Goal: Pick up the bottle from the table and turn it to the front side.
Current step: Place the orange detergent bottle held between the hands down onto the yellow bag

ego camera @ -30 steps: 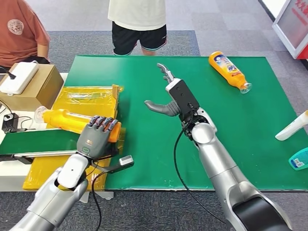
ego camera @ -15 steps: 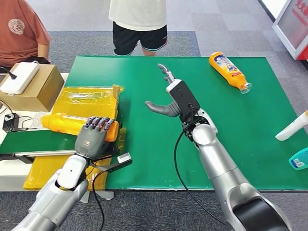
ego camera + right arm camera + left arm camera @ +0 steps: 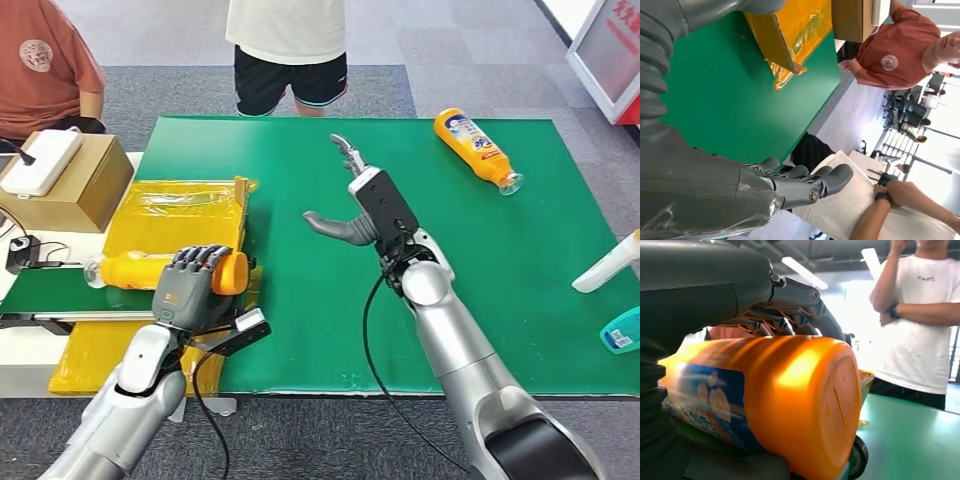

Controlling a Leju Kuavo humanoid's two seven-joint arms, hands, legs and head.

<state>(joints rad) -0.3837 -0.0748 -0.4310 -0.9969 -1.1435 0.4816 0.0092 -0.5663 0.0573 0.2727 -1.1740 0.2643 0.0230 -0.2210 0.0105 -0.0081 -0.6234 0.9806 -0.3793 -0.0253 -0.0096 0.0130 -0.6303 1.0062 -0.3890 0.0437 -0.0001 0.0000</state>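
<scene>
Person in orange (image 3: 41,60): I see this person sitting at the far left, behind a brown box (image 3: 75,185) with a white thing on top.
Yellow box (image 3: 177,210): It sits just past my left hand, at the left edge of the green bench (image 3: 317,300).
Left hand (image 3: 192,285): My left hand wraps its fingers around the orange bottle (image 3: 140,270) and holds it tight. The hand is low on the left side, over the yellow box.
Orange bottle: It lies on its side in my left hand. Its clear cap points left and its flat bottom (image 3: 838,410) points right. In the left wrist view I see a blue picture label (image 3: 711,400) on its side.
Right hand (image 3: 355,195): My right hand is over the middle of the green bench. Its fingers are spread apart and it holds nothing.
Person in white (image 3: 287,50): This person stands at the far side of the bench.
Second orange bottle (image 3: 477,148): It lies on the bench, far right corner, well apart from both hands.
White bottle (image 3: 607,262): It lies at the right edge, near a small blue thing (image 3: 620,332).
</scene>
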